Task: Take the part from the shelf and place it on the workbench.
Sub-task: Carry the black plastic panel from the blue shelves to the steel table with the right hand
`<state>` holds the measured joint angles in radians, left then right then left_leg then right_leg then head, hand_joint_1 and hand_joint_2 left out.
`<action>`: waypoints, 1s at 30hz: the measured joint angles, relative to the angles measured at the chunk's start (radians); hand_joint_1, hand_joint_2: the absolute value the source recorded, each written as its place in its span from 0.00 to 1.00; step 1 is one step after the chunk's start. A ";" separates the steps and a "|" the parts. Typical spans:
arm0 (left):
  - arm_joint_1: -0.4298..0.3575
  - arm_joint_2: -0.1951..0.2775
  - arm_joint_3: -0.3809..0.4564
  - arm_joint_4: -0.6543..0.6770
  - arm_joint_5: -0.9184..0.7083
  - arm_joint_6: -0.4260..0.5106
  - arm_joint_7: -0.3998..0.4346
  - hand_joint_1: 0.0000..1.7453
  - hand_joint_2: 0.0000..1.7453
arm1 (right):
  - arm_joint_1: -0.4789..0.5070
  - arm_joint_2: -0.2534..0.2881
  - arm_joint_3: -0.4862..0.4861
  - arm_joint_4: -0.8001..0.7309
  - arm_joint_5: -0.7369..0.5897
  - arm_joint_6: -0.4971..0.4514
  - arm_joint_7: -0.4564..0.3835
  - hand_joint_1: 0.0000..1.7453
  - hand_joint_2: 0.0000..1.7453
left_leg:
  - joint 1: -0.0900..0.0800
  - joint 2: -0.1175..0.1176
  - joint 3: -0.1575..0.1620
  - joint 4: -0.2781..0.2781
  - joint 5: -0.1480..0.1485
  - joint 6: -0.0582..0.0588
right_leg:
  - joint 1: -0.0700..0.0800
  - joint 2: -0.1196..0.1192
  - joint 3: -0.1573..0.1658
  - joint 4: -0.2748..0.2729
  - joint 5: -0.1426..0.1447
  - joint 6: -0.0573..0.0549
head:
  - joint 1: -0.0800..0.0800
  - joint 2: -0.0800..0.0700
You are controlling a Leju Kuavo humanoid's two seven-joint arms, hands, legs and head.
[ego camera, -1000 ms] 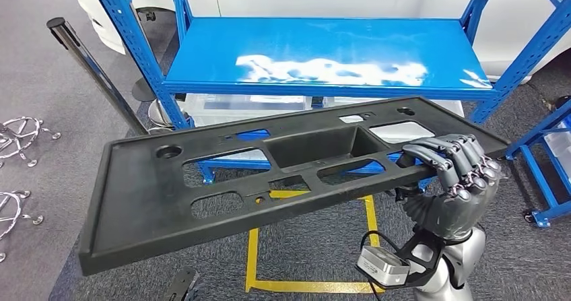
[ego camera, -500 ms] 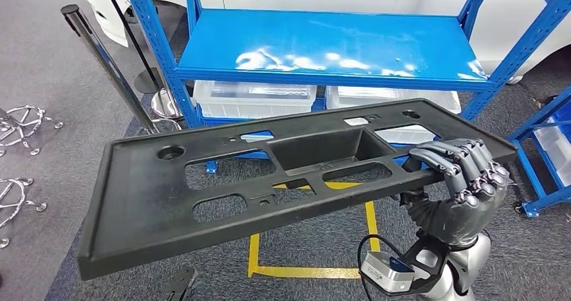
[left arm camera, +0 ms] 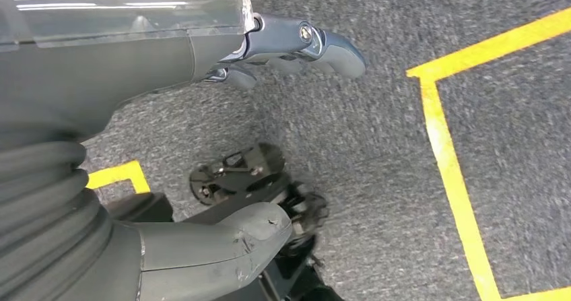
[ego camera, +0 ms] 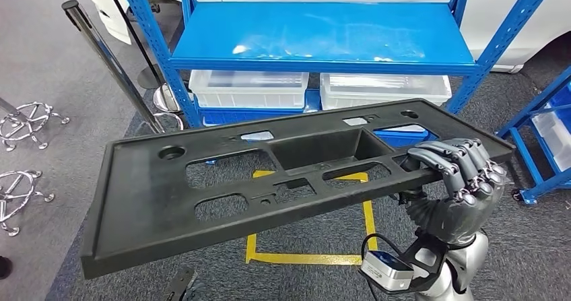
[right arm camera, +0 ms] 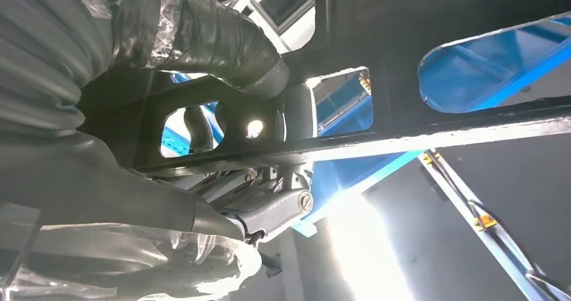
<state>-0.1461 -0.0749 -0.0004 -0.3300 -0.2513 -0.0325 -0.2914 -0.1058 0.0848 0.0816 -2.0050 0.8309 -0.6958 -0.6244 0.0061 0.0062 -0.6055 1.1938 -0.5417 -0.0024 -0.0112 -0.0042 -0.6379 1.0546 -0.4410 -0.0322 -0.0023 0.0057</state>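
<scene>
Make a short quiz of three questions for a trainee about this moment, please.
1. True or false: the black panel lies on the blue shelf.
2. Which hand grips the panel's edge? A) left B) right
3. Fill in: under the top shelf stand two clear plastic ____.

Key: 1. False, it is held in front of the shelf. 2. B, the right hand. 3. Bins.

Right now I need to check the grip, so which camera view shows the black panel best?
The head view: the whole black panel shows, with its cutouts, and the right robot hand grips its near edge. The right wrist view shows part of its underside and some openings from close up. In the left wrist view I see carpet and yellow floor tape, not the panel.
</scene>
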 joint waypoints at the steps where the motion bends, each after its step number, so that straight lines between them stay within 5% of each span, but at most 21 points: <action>1: -0.004 0.002 0.000 0.000 0.001 0.000 -0.001 0.00 1.00 | -0.003 0.001 0.000 0.002 0.001 0.000 -0.001 1.00 1.00 | -0.004 0.000 0.048 -0.074 0.015 0.007 | 0.001 0.000 -0.005 0.001 0.006 0.003 | 0.000 0.000; 3: -0.010 0.004 0.000 0.000 0.004 0.001 -0.002 0.00 1.00 | -0.011 0.002 0.000 0.007 0.004 0.000 -0.004 1.00 1.00 | -0.011 -0.001 0.106 -0.172 0.025 0.015 | -0.001 -0.001 -0.011 -0.002 0.020 0.013 | 0.000 0.000; 7: -0.014 0.007 0.000 0.000 0.010 0.001 -0.003 0.00 1.00 | -0.019 0.006 0.000 0.013 0.008 0.000 -0.008 1.00 1.00 | -0.011 0.002 0.104 -0.215 0.058 0.031 | -0.004 0.000 -0.018 -0.008 0.026 0.037 | 0.001 0.000; 11: -0.015 0.008 -0.002 0.000 0.012 0.002 -0.002 0.00 1.00 | -0.020 0.009 0.000 0.019 0.010 0.000 -0.014 1.00 1.00 | -0.007 0.006 0.071 -0.227 0.099 0.045 | -0.005 0.003 -0.079 0.178 -0.121 0.047 | 0.001 0.000; 12: -0.015 0.009 -0.004 0.000 0.012 0.003 -0.002 0.00 1.00 | -0.018 0.010 0.000 0.021 0.010 0.000 -0.015 1.00 1.00 | -0.007 0.006 0.058 -0.221 0.104 0.044 | -0.005 0.003 -0.086 0.221 -0.134 0.049 | 0.001 0.000; 14: -0.014 0.009 -0.007 0.000 0.013 0.004 0.000 0.00 1.00 | -0.014 0.011 0.000 0.024 0.010 0.000 -0.016 1.00 1.00 | -0.006 0.005 0.031 -0.207 0.113 0.040 | -0.008 0.002 -0.051 0.211 -0.106 0.053 | 0.001 0.000; 16: -0.014 0.011 -0.009 0.000 0.014 0.006 0.001 0.00 1.00 | -0.013 0.012 0.000 0.026 0.010 0.000 -0.017 1.00 1.00 | -0.006 0.005 0.008 -0.188 0.116 0.034 | -0.011 0.002 0.035 0.092 -0.070 0.054 | 0.001 0.000; 18: -0.015 0.013 -0.012 0.000 0.015 0.007 0.002 0.00 1.00 | -0.012 0.015 0.000 0.027 0.010 0.000 -0.021 1.00 1.00 | -0.008 0.004 -0.009 -0.171 0.120 0.025 | -0.007 0.003 0.083 0.010 -0.066 0.047 | 0.001 0.000; 22: -0.014 0.017 -0.014 0.001 0.017 0.008 0.004 0.00 1.00 | -0.010 0.020 0.000 0.028 0.015 0.000 -0.024 1.00 1.00 | -0.006 0.003 -0.025 -0.154 0.117 0.003 | -0.004 0.003 0.070 -0.004 -0.054 0.017 | 0.001 0.000; 24: -0.015 0.017 -0.016 0.001 0.019 0.008 0.005 0.00 1.00 | -0.011 0.022 0.000 0.029 0.019 0.000 -0.023 1.00 1.00 | -0.002 0.002 -0.052 -0.086 0.052 -0.007 | -0.005 0.001 0.056 -0.007 -0.038 0.000 | 0.001 0.000; 27: -0.015 0.015 -0.021 0.001 0.021 0.003 0.005 0.00 1.00 | -0.010 0.025 0.000 0.029 0.019 0.000 -0.023 1.00 1.00 | 0.001 0.002 -0.100 0.087 -0.053 -0.016 | 0.000 0.000 0.025 -0.005 -0.017 -0.007 | 0.001 0.000; 28: -0.015 0.013 -0.024 0.001 0.021 0.001 0.005 0.00 1.00 | -0.010 0.026 0.000 0.029 0.017 0.000 -0.023 1.00 1.00 | 0.001 0.002 -0.094 0.104 -0.053 -0.015 | 0.001 0.000 0.015 -0.003 -0.010 -0.007 | 0.000 0.000; 30: -0.016 0.011 -0.028 0.002 0.021 -0.002 0.005 0.00 1.00 | -0.010 0.026 0.000 0.029 0.016 0.000 -0.024 1.00 1.00 | -0.001 0.001 -0.027 0.029 -0.008 -0.007 | 0.002 0.001 0.000 -0.001 0.000 -0.005 | 0.000 0.000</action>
<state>-0.1620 -0.0642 -0.0287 -0.3284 -0.2304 -0.0342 -0.2861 -0.1159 0.1112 0.0816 -1.9765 0.8468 -0.6958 -0.6481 0.0055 0.0071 -0.6330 1.2229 -0.5497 -0.0091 -0.0088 -0.0032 -0.6384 1.0536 -0.4406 -0.0368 -0.0019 0.0057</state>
